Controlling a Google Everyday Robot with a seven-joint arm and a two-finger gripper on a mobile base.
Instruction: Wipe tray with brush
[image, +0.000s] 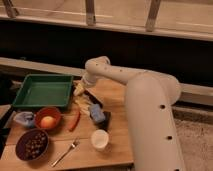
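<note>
Hovering hand (80, 90) just beside tray (42, 92) right rim, near brush (93, 97); grip cannot tell

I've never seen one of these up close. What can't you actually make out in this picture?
- Brush: only its dark handle shows in the camera view; the hand, by the tray's right rim, hides the head end.
- Dark bowl: contents too small to name, camera view.
- Robot body: its lower part is cut off by the bottom edge.
</note>
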